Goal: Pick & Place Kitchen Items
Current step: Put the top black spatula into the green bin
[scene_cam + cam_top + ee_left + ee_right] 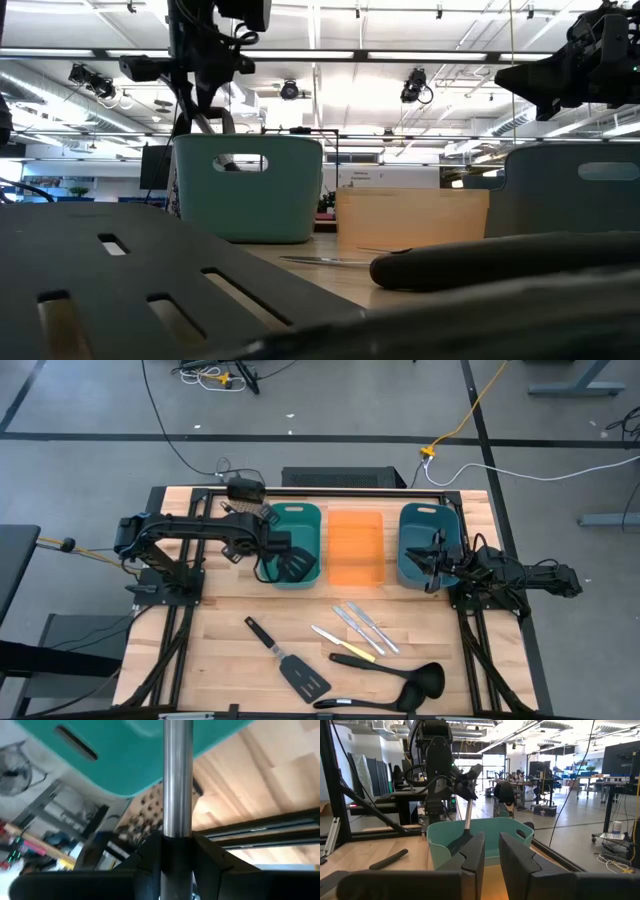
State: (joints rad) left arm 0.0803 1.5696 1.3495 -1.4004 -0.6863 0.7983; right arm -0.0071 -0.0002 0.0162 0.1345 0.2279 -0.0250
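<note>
Three plastic bins in a row on the wooden table [220, 650]: left teal bin [296, 545], orange bin [355, 548], right teal bin [428, 540]. Left gripper [268, 544] pinching the smooth round steel handle of a black slotted spatula [295, 566], blade down inside the left teal bin. Right gripper [490, 851] over the right teal bin, fingers slightly apart, holding nothing. On the table: second spatula [290, 662], two silver knives [364, 626], yellow-handled knife [342, 643], two black ladles [395, 678]. No readable writing.
</note>
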